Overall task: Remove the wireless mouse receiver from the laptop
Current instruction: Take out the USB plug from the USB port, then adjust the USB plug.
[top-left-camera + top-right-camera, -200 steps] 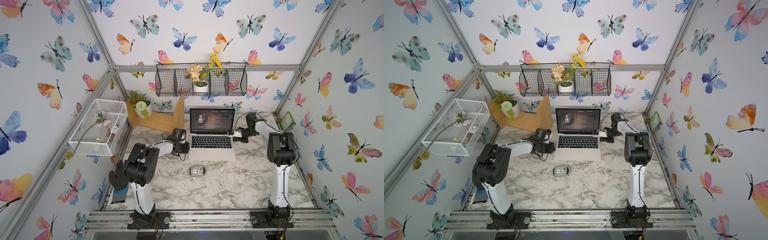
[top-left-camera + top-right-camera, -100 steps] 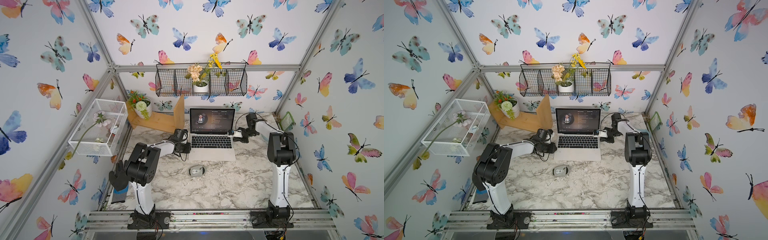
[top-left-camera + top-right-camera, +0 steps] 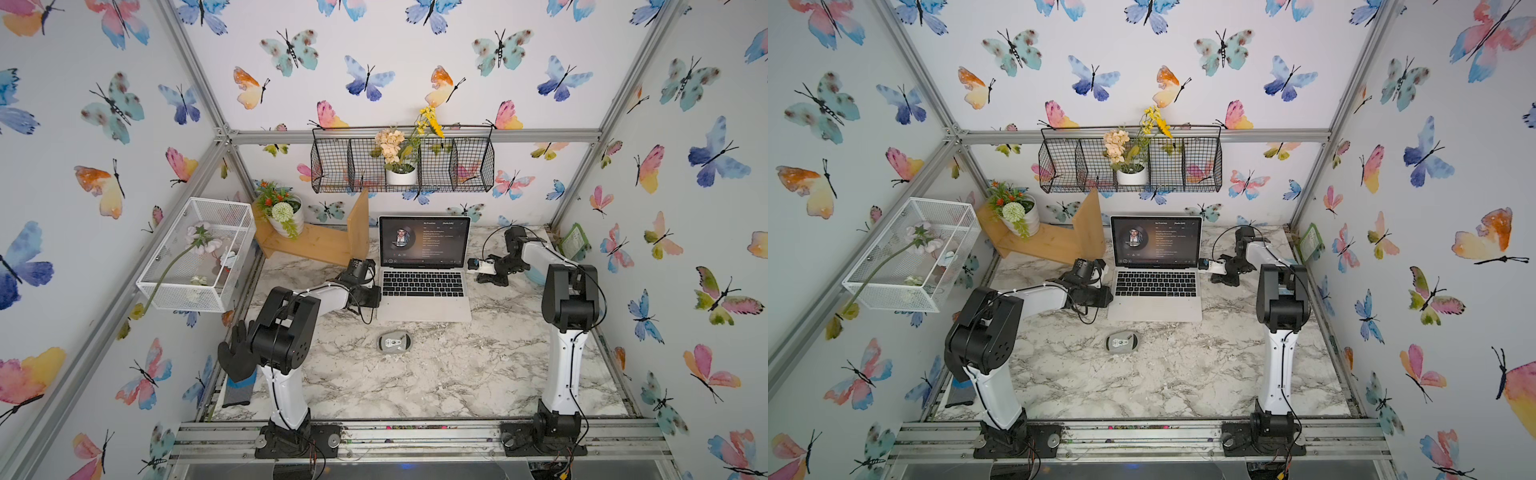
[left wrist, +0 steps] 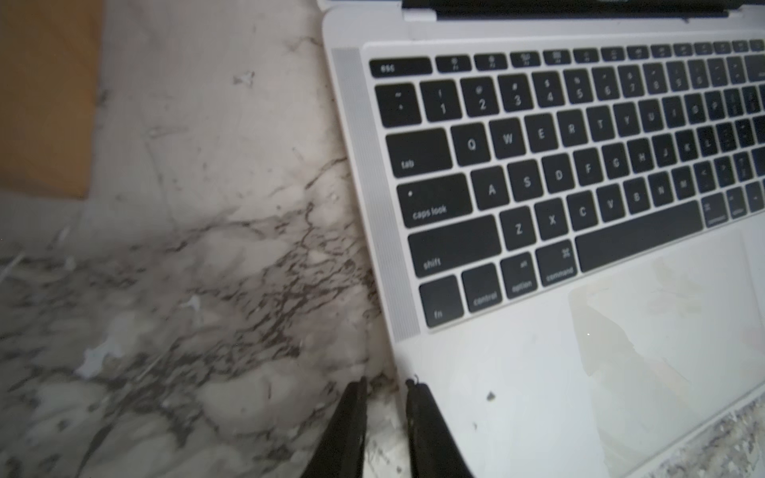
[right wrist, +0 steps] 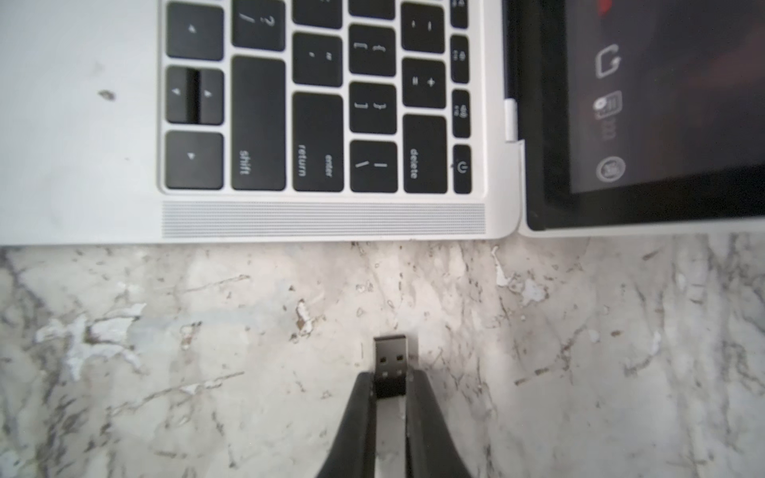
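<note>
The silver laptop [image 3: 424,309] [image 3: 1154,311] stands open at the back middle of the marble table. The wireless mouse receiver [image 5: 391,358] is out of the laptop [image 5: 82,165]. Its metal plug faces the laptop's right edge across a strip of bare table. My right gripper [image 5: 391,378] [image 3: 473,264] [image 3: 1203,263] is shut on its black cap. My left gripper [image 4: 386,385] [image 3: 377,298] [image 3: 1111,297] sits at the laptop's [image 4: 517,372] front left edge. Its fingers are slightly parted, one over the palm rest and one over the table, holding nothing.
A grey mouse [image 3: 394,342] [image 3: 1121,343] lies in front of the laptop. A wooden stand [image 3: 316,245] with a flower pot is at the back left. A white wire basket [image 3: 195,253] hangs on the left wall. A green item [image 3: 575,241] leans at the back right.
</note>
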